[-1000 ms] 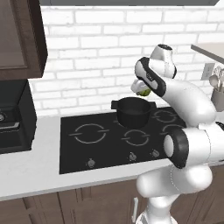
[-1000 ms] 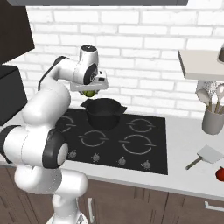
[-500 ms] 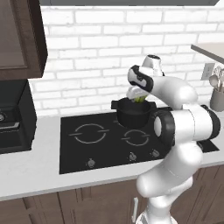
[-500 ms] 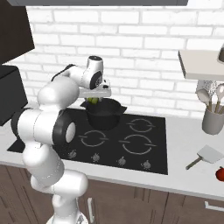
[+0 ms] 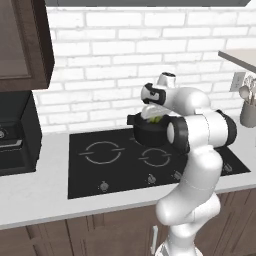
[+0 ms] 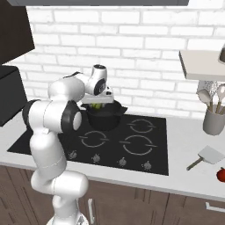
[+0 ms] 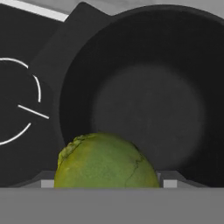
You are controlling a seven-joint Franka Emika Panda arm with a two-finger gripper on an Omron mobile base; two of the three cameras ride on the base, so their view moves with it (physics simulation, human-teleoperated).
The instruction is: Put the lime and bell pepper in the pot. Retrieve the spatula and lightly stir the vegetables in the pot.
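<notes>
Swung down from above the hob, the gripper (image 6: pixel 99 102) now hangs right over the pot (image 6: pixel 104 118), jaws set wide and clamped on the lime (image 7: pixel 106 162), a rough, dull green round fruit. In the hand view the matte black pot opens at about one o'clock of the lime. Far right on the pale counter lie the flat-headed grey spatula (image 6: pixel 205 156) and the red bell pepper (image 6: pixel 221 174)

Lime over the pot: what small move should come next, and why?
Probably open the hand and let the lime drop. The hand view shows the lime between the fingers with the empty inside of the pot right beyond it, and both base views put the hand just above the pot's rim, so a release should land it inside.
</notes>
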